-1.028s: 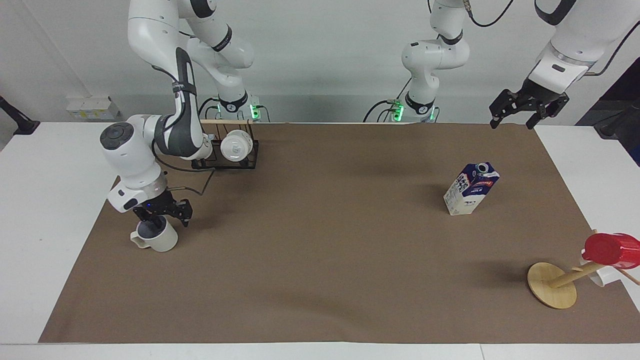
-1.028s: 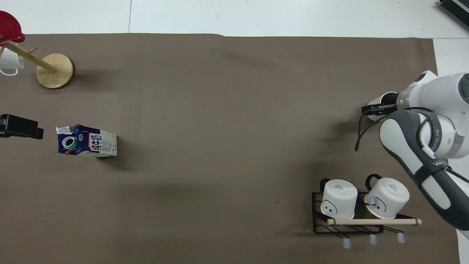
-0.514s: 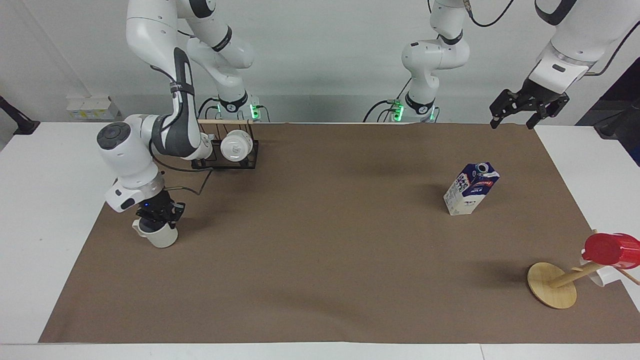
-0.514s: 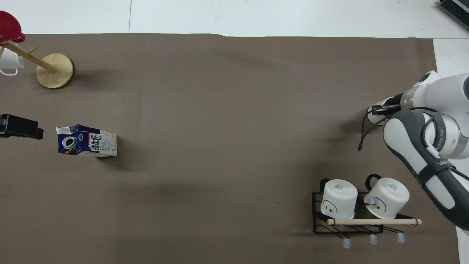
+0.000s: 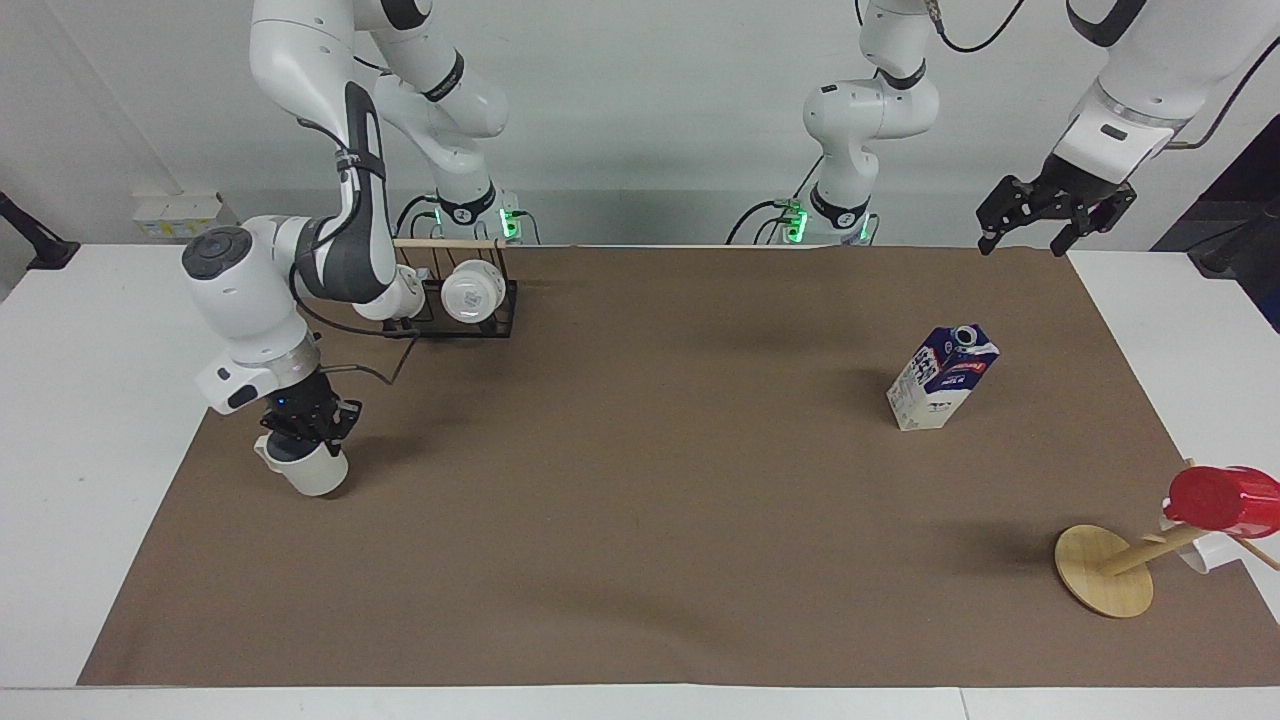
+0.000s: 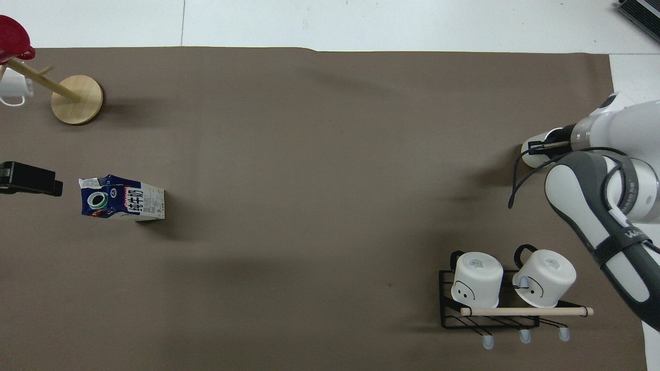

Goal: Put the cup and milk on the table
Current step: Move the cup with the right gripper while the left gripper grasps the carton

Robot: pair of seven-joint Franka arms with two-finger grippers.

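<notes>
The wide white bench [image 5: 90, 330] with its brown mat takes up most of what I can see, and both task items are over it. The right arm bends down at its own end of the bench, and the right gripper [image 5: 300, 432] has its jaws clamped on the rim of the cup [image 5: 305, 468], which sits at the mat's edge or barely off it; I can't tell which. The left gripper [image 5: 1052, 210] waits in the air over the mat's corner at the left arm's end, jaws apart and holding nothing. The milk [image 5: 941, 378] stands upright on the mat at that same end, well apart from the cup. A black rack [image 6: 495, 304] nearer the robots holds two white mugs. I'd judge the milk not yet done, and the cup still needs carrying on.
</notes>
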